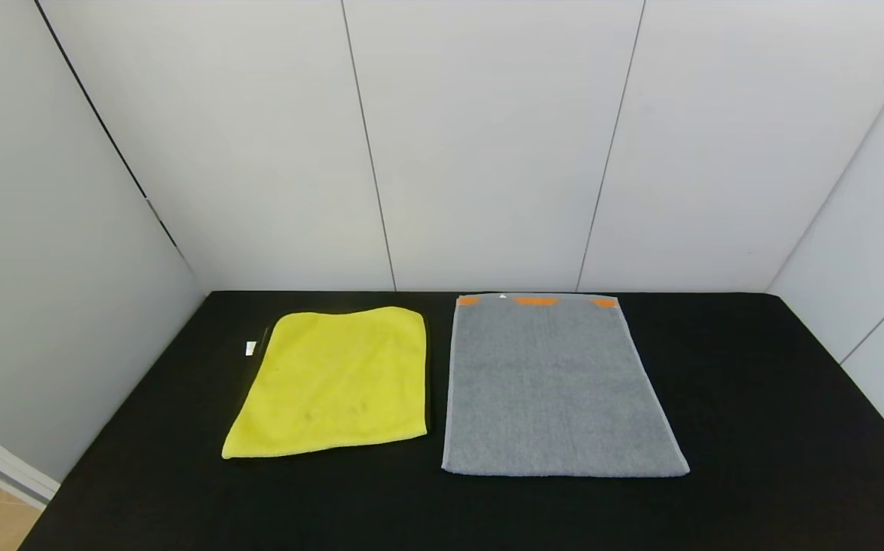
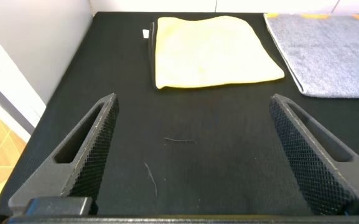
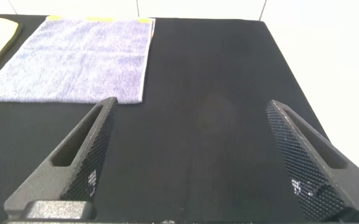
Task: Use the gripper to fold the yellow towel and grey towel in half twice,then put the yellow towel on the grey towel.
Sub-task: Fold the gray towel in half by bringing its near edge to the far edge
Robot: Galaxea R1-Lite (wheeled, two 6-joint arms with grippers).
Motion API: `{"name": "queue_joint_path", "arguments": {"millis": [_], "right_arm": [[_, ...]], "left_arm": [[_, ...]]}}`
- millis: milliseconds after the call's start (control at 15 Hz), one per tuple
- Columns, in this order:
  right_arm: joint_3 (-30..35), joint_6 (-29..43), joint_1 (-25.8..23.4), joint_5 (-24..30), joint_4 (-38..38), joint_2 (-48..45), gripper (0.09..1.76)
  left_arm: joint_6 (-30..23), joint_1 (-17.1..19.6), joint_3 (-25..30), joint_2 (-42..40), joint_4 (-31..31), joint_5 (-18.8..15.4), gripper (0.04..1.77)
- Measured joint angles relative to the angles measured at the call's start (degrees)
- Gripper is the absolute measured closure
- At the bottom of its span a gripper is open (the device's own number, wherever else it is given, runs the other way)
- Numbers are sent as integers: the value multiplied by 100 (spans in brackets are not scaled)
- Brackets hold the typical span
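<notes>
- Yellow towel point(image 1: 332, 380) lies flat on the black counter point(image 1: 755, 428), just left of the grey towel point(image 1: 556, 386), not touching it.
- Left tool point(image 2: 195, 146) hovers over bare counter well back from the yellow towel, fingers wide apart, holding nothing.
- Right tool point(image 3: 191, 149) hovers beside the grey towel, fingers wide apart, holding nothing.

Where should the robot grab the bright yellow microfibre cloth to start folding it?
Probably the near corners of the bright yellow microfibre cloth, coming from the robot's side. It lies flat on the black table, so only edges can be pinched. The open left hand hovers well back from that near edge.
</notes>
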State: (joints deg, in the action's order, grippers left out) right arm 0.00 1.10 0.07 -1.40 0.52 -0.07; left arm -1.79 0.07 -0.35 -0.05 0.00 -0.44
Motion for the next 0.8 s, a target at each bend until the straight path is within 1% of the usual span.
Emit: {"name": "queue_joint_path", "arguments": {"millis": [200,267,400,600,800], "right_arm": [[-22,105,-5,11,82,2,14],[-105,124,-5,50,71,12,14],[-451,160,-7,124,-66,73,14],[-1234,171,-7,361,-438,453,14],[-2025,171,-7,523,-523,1396,14]], "left_arm": [[48,0,-16,0,104,37,9],[54,2,-46,5,112,37,9],[52,0,-300,38,140,-22,9],[139,-5,-1220,374,614,-177,9],[357,-26,-2076,1367,846,-269,9]]}}
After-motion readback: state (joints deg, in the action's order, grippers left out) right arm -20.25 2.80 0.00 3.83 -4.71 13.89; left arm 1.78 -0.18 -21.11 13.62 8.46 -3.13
